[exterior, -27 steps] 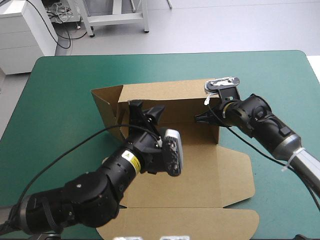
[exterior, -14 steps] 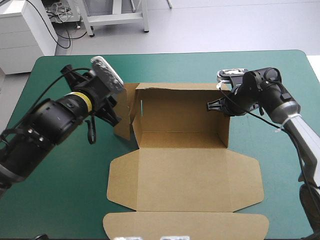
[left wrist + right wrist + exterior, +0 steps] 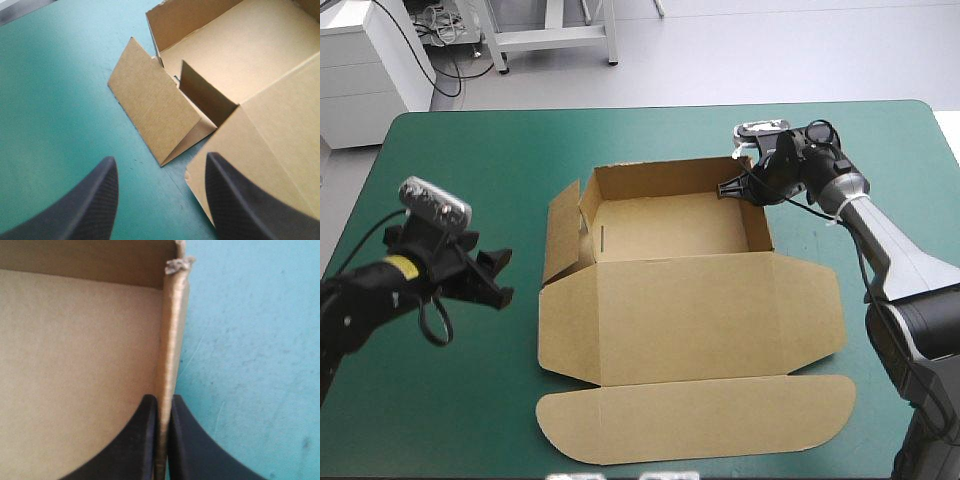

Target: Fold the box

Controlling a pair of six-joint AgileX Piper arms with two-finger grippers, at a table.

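Two grippers: one on each side of the task's thing, well apart from each other.
Box: brown board box (image 3: 690, 310), cut from one sheet, sits mid-table on the teal-green table cover (image 3: 450, 150) as an open tray with its far and right walls upright.
Lid: flat brown lid panel (image 3: 690, 400) lies spread toward the near edge of the table.
Left side: slanting brown side flap (image 3: 150, 110) leans outward from the tray, its lower edge on the cover.
Right gripper: right gripper (image 3: 162, 399) has its black fingers pinched onto the thin right wall (image 3: 170, 330) near the far right corner, one finger inside the tray and one outside.
Corner: the wall's end is frayed.
Left gripper: left gripper (image 3: 159, 159) has its black fingers spread wide, empty, over bare cover beside the flap, touching no board.
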